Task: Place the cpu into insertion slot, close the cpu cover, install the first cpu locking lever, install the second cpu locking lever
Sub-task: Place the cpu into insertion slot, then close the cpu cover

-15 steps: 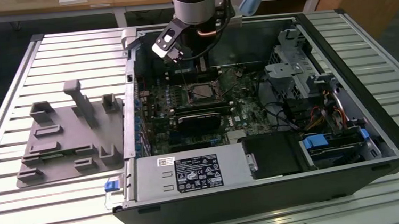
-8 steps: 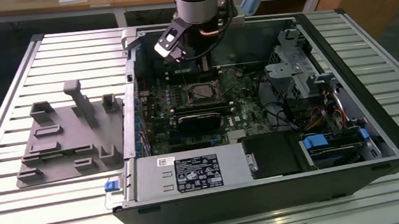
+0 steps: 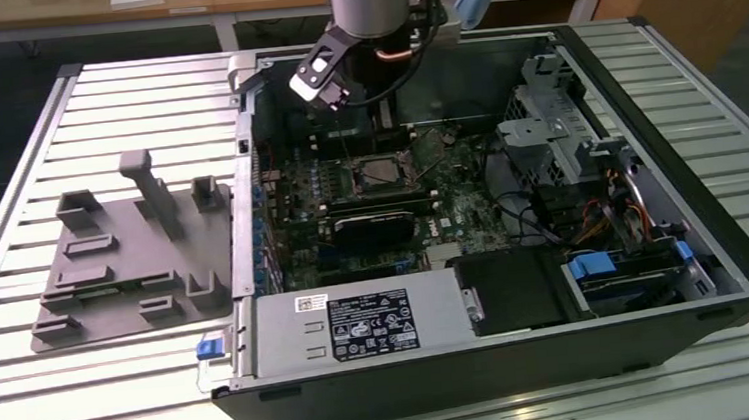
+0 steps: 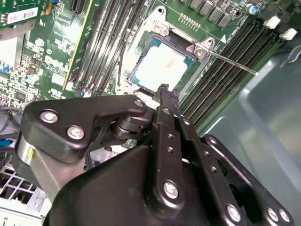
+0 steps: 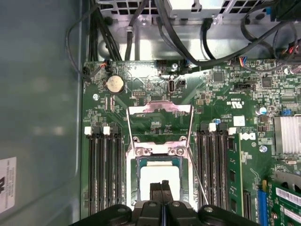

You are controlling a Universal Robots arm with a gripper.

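Observation:
The cpu (image 5: 157,175) lies pale and flat inside the insertion slot (image 5: 134,175), also seen as the cpu (image 4: 162,68) in the second wrist view. My gripper (image 5: 162,189) hovers just over its near edge, fingers pressed together with nothing between them; its tips (image 4: 163,89) sit close above the chip. The cpu cover (image 5: 160,109) stands flipped back, away from the slot, the board showing through its window. One thin locking lever (image 4: 233,64) sticks out free beside the slot. In the exterior view the arm (image 3: 370,10) reaches down into the case above the slot (image 3: 379,173).
Memory slots (image 5: 101,174) flank the socket on both sides. A black block (image 3: 373,232) sits just in front of it. The power supply (image 3: 357,327), cables (image 3: 616,216) and a drive cage (image 3: 543,136) crowd the case. A grey fixture (image 3: 125,260) lies on the table at the exterior view's left.

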